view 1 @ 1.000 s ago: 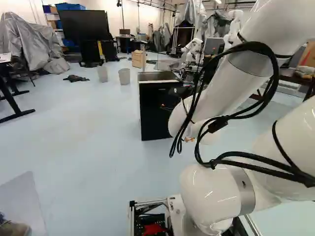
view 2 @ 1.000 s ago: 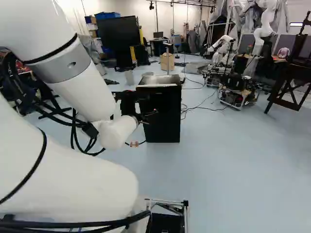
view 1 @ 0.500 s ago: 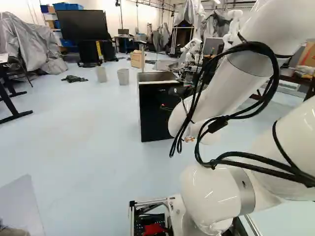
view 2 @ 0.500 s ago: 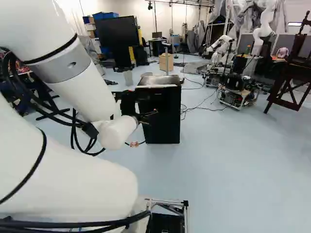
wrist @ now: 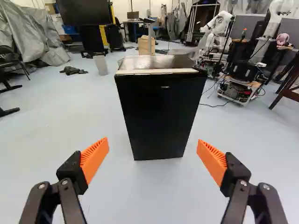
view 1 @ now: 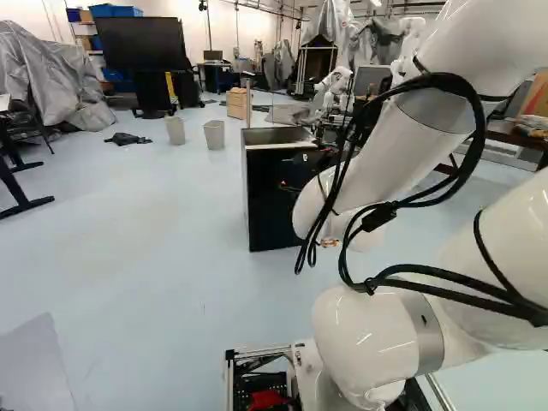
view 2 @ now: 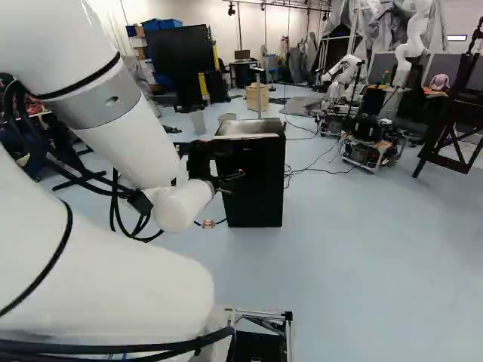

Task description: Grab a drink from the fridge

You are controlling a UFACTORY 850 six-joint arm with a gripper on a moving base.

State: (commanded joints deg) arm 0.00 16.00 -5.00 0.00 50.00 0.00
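Straight ahead, black fridge (wrist: 161,116) nearer, base (view 1: 259,384) moved.

All views face fridge (wrist: 159,112), wrist view nearest.

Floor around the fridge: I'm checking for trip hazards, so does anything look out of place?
A dark, crumpled thing lies on the floor near a bin, as if dropped; a cable trails loose beside the fridge, which stands upright.

Bright, diffuse light fills the room, palest on the wall (view 1: 197,30) atop the left base view. There, the floor (view 1: 154,257) has a soft sheen and glints streak the arm (view 1: 368,334), lower right. The wrist view's upper centre shows the fridge (wrist: 161,112) top gleaming.
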